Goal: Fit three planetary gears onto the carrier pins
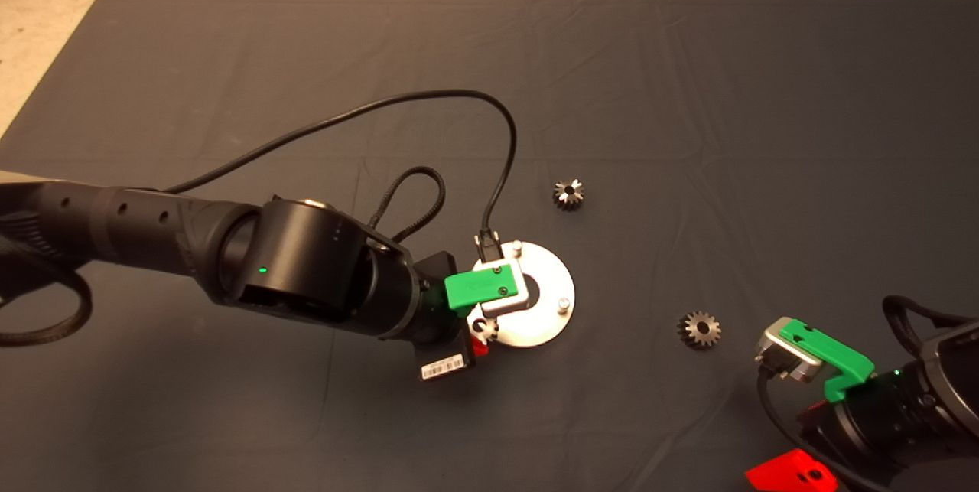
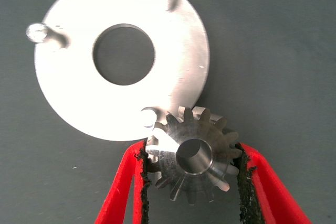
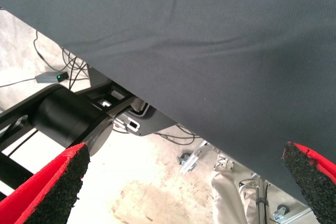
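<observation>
Left claw point(image 2: 191, 174) over the near-left rim of the carrier plate point(image 1: 552, 278), pinching one planetary gear point(image 2: 193, 155) flank to flank between the black pads point(image 2: 243, 182). Gear bore facing up toward the wrist camera, axis roughly upright, so orientation looks right for a drop onto a stud.

Key relation, left wrist view: bore of the held gear not yet over the nearest carrier pin point(image 2: 149, 117). Pin top visible just outside the gear's toothed edge, toward the plate's centre hole. Gear body overlapping the plate rim, partly hanging beyond it. Judged correction: small sideways shift of the claw toward the plate centre until bore and pin line up, then straight down. Height of gear above the plate not readable. Risk: teeth or the gear's underside landing on the pin top and tilting the gear in the grip.

Other two pins point(image 1: 518, 246) point(image 1: 564, 304) bare, standing at the far and right sides of the plate. Remaining gears loose on the dark mat point(image 1: 229, 56) of the desk: one point(image 1: 568, 193) beyond the plate, one point(image 1: 699, 329) to its right, both well apart from it.

Right claw point(image 3: 184, 182) parked at the lower right desk edge, fingers spread wide, nothing between them; nearer of the two to the right-hand gear. A person's leg visible beyond the mat edge.

Status: none seated, first in hand.
</observation>
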Tool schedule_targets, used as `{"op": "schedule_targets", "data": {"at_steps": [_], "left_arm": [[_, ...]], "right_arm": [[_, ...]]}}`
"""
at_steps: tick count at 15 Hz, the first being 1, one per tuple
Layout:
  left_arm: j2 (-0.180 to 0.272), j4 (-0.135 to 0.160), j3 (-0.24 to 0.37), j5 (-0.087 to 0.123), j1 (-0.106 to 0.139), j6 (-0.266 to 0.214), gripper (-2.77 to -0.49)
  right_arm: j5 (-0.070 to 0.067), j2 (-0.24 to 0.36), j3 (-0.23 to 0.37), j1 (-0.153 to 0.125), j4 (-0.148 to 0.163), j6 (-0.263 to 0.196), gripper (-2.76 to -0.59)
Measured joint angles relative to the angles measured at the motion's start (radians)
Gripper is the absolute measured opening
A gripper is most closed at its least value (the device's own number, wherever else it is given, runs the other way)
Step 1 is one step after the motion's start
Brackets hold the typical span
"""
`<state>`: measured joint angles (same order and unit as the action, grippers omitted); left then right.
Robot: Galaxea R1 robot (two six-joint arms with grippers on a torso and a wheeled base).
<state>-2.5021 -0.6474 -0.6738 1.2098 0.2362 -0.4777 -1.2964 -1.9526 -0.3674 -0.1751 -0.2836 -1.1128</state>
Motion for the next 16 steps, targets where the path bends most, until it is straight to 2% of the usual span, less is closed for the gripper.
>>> {"op": "schedule_targets", "data": {"at_steps": [1,3,7,10,13,16], "left_arm": [[-0.006,0.0,-0.007,0.005,0.005,0.0,-2.43],[-0.032,0.0,-0.037,0.031,0.005,0.001,-2.43],[-0.055,0.0,-0.067,0.021,0.005,0.004,-2.43],[-0.05,0.0,-0.08,0.027,0.005,0.004,-2.43],[-0.053,0.001,-0.086,0.019,0.005,0.005,-2.43],[-0.051,0.0,-0.105,0.021,0.005,0.005,-2.43]], "right_arm": [[0.0,0.0,0.0,0.0,0.0,0.009,-0.6],[0.004,0.009,0.0,0.0,0.0,0.014,-0.6],[0.002,0.031,0.0,0.0,0.001,0.016,-0.61],[0.003,0.037,0.0,0.0,0.001,0.024,-0.61],[0.003,0.039,0.0,0.0,0.002,0.024,-0.6],[0.003,0.05,0.0,0.0,0.002,0.027,-0.6]]}}
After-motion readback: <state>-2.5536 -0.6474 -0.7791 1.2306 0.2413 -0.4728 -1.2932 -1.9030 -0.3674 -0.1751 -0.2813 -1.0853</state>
